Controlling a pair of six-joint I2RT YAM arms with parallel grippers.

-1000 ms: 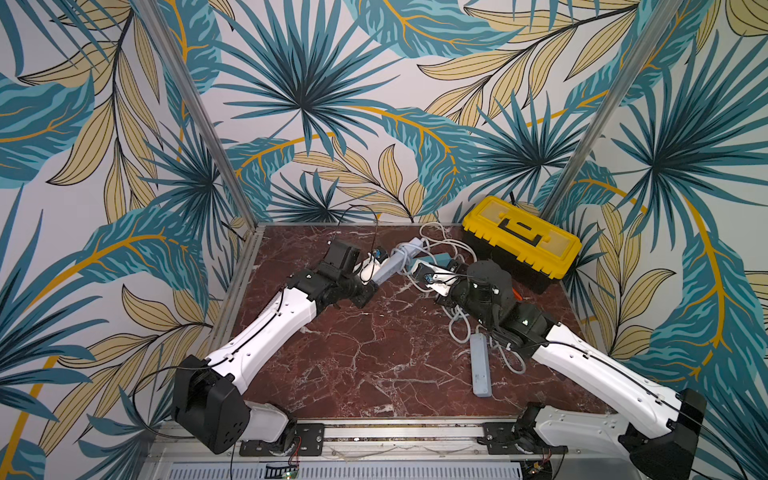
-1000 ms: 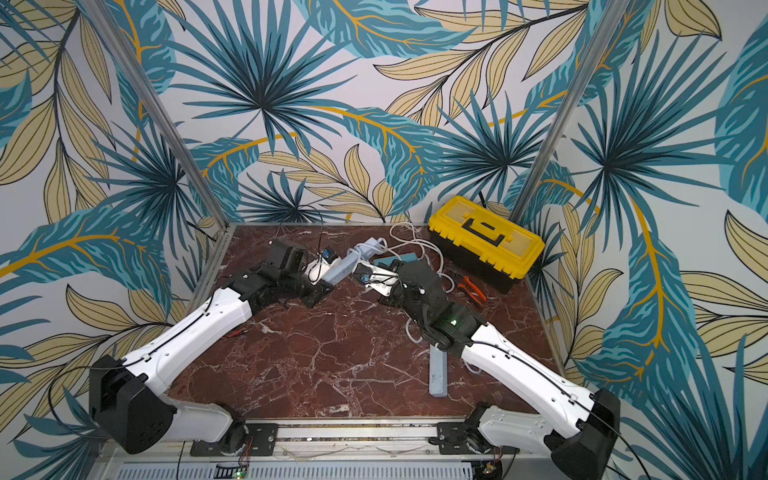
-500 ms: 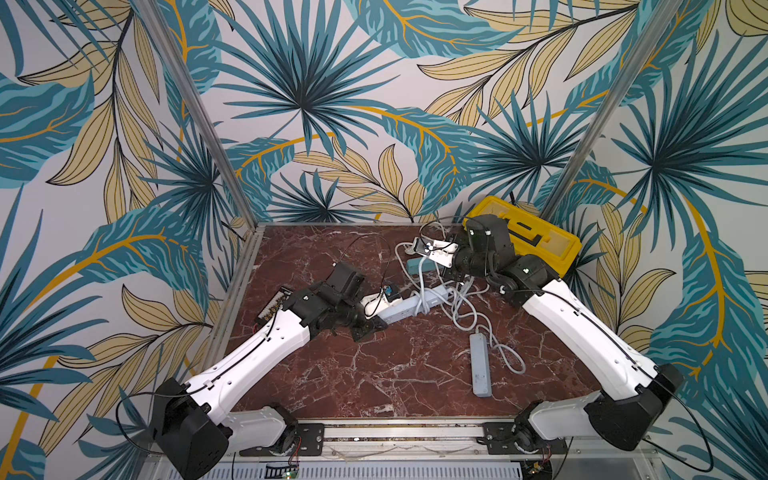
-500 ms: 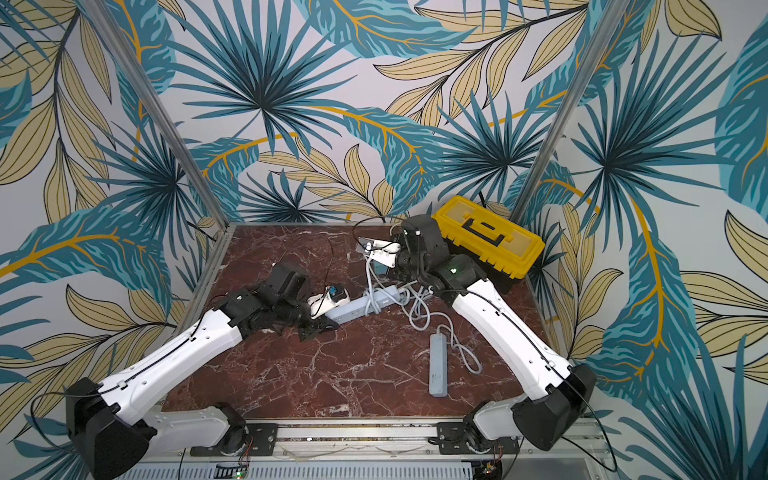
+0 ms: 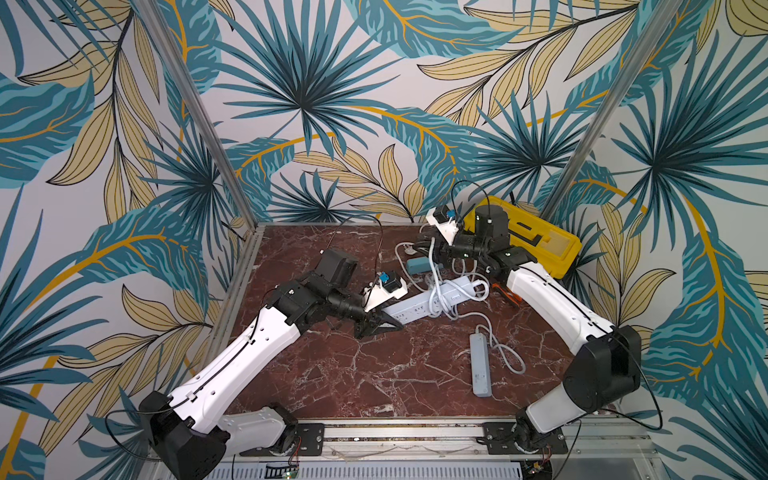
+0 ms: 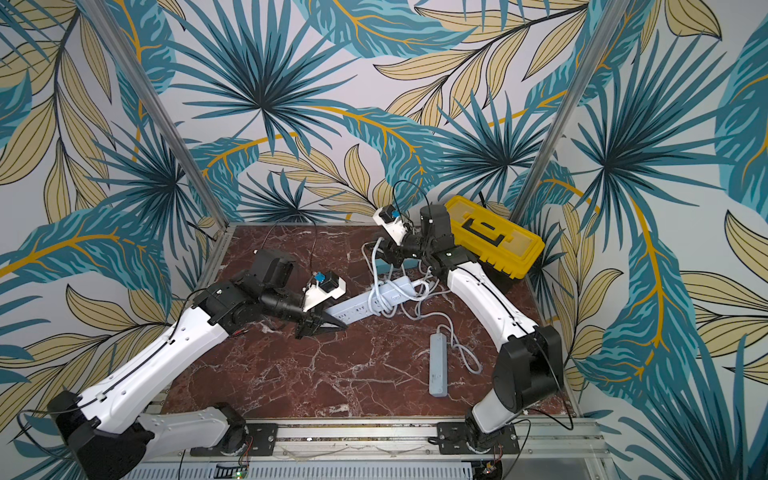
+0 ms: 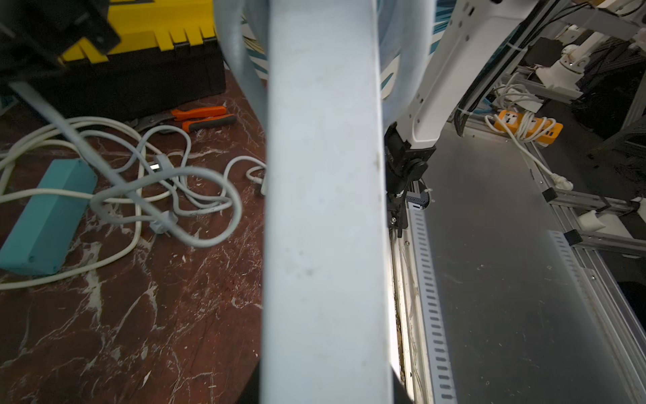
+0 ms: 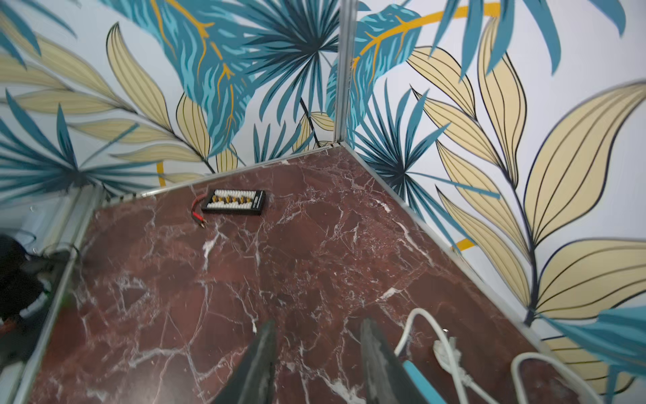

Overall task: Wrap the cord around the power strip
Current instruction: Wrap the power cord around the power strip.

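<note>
Cord wrap partly done
The left pincer [image 5: 388, 326] clamps the long pale-blue plastic power strip [image 5: 436, 297]; the right pincer [image 8: 318, 323] stands open, empty. A few white cord [image 5: 433, 270] turns are on; slack beside the right pincer is left to wind.

Readable lettering: none.
- Long pale-blue plastic power strip [image 5: 436, 297], mid tabletop [image 5: 374, 374]: small marks by the sockets, too small to read.
- Small black rectangular connector board [image 8: 235, 202], by the left wall: faint white print, illegible.
</note>
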